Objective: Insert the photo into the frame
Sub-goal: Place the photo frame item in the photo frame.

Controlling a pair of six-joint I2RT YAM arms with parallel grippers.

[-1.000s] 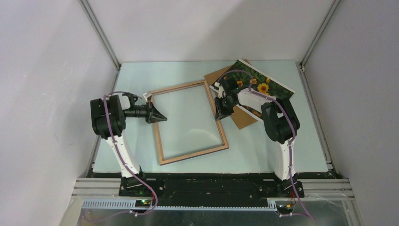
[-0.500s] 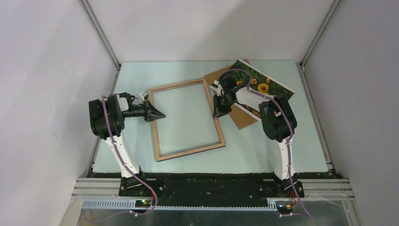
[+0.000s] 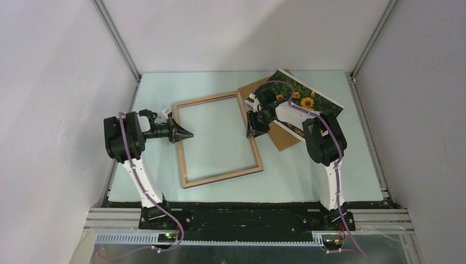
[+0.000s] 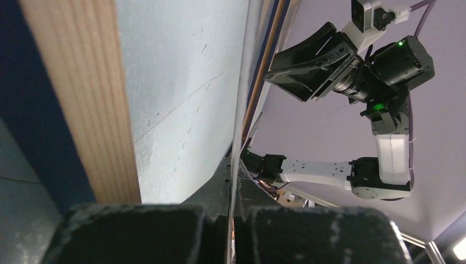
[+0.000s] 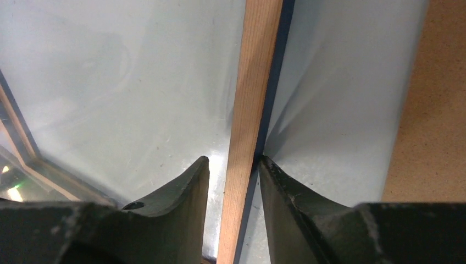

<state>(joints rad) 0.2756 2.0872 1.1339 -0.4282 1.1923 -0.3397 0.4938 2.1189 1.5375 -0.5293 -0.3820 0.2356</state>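
Frame [image 3: 222,176] flat at the middle of the table [image 3: 340,176], grippers at its side rails.
Left gripper [image 3: 187,133] pinched closed; right gripper [image 3: 254,132] loosely astride its rail, not clamping. Photo [image 3: 308,102] lies toward the far right corner, partly over a backing board [image 3: 283,138].

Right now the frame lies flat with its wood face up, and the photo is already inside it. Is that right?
No. The frame lies wood face up, but the photo is not inside it: the top view shows it outside, beyond the frame's far right corner.
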